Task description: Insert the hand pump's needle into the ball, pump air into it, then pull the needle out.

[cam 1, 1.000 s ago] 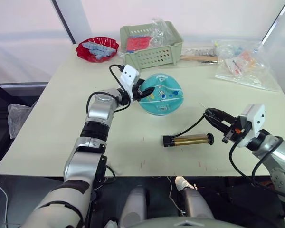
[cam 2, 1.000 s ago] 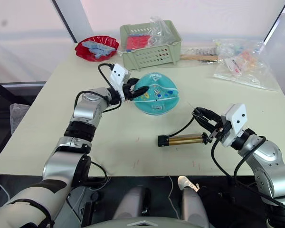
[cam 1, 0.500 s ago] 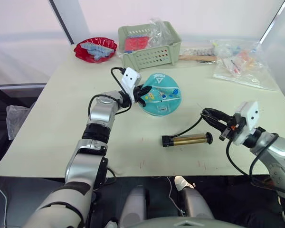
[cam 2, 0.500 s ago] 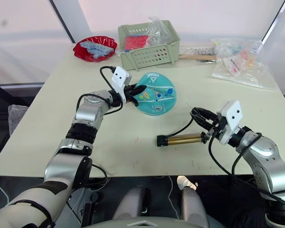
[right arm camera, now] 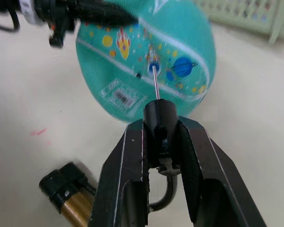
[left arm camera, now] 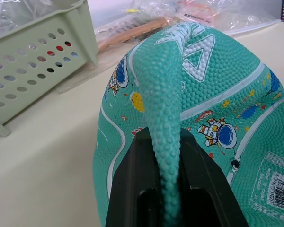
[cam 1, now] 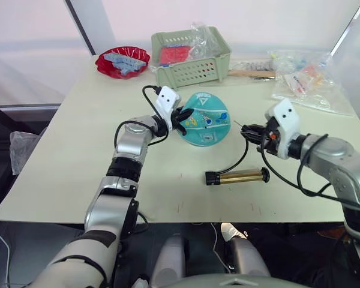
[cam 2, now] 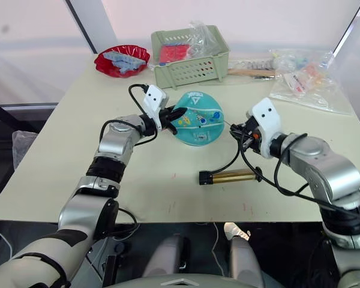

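A: Right wrist view: right claw, clamped on the needle fitting, has swung up to the ball.

B: Left claw pinches its rim, tilted. Hand pump lies below. Insertion's next.

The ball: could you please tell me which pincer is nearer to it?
Left. The left pincer pinches a fold of the ball; the right pincer holds the needle beside it, not touching.

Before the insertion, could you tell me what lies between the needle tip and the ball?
Nothing: in the left eye view, only bare table separates the needle, held by the right gripper, from the ball.
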Motion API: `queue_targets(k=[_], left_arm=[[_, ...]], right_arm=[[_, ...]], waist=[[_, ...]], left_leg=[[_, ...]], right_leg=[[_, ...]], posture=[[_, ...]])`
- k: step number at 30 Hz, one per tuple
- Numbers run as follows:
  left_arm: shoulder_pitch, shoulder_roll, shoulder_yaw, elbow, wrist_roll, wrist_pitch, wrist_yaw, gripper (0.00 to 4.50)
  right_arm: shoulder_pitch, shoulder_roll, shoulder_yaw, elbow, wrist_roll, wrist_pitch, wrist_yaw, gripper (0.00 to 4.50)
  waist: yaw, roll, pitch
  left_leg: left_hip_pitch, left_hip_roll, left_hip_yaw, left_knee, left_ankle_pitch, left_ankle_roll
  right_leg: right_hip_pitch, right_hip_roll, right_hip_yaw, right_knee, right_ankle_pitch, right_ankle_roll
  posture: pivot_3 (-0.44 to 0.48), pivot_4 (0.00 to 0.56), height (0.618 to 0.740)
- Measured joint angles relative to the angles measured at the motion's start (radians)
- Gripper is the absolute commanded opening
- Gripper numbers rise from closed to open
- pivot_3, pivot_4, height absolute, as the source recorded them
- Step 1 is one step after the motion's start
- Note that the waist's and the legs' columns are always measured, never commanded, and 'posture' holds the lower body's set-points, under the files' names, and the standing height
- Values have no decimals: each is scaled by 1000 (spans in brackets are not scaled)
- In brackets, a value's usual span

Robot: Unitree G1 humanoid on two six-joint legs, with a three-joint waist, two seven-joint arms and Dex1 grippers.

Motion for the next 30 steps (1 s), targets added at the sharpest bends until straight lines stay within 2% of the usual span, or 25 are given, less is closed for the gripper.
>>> queue_targets(k=[2,14,18,30], left_arm=[[3,-6,2,0,2,-5,5,35],[44,-29,7,-47,3,-19,43,35],[73,-38,7,-85,3,-16,61,35],[96,-47,6,-128,4,4,82,35]], right_arm=[[-96,15,38,45,3,90,1,361],[-363,101,165,294,-24,271,12,361],[-410,116,223,355,-52,280,17,361],[-472,241,268,557,-130,250,19,361]], waist=[[1,0,0],[1,1,0],[1,1,0],[-1,1,0]], left_leg=[[0,0,-1,0,0,0],[-1,0,-4,0,0,0],[-1,-1,-5,0,0,0],[-1,-1,-6,-1,0,0]], right_leg=[[0,0,-1,1,0,0],[2,-1,-4,-1,0,0],[2,-1,-6,-1,0,0],[3,-1,-8,-2,0,0]], posture=[[0,150,736],[0,150,736],[0,150,736],[0,150,736]])
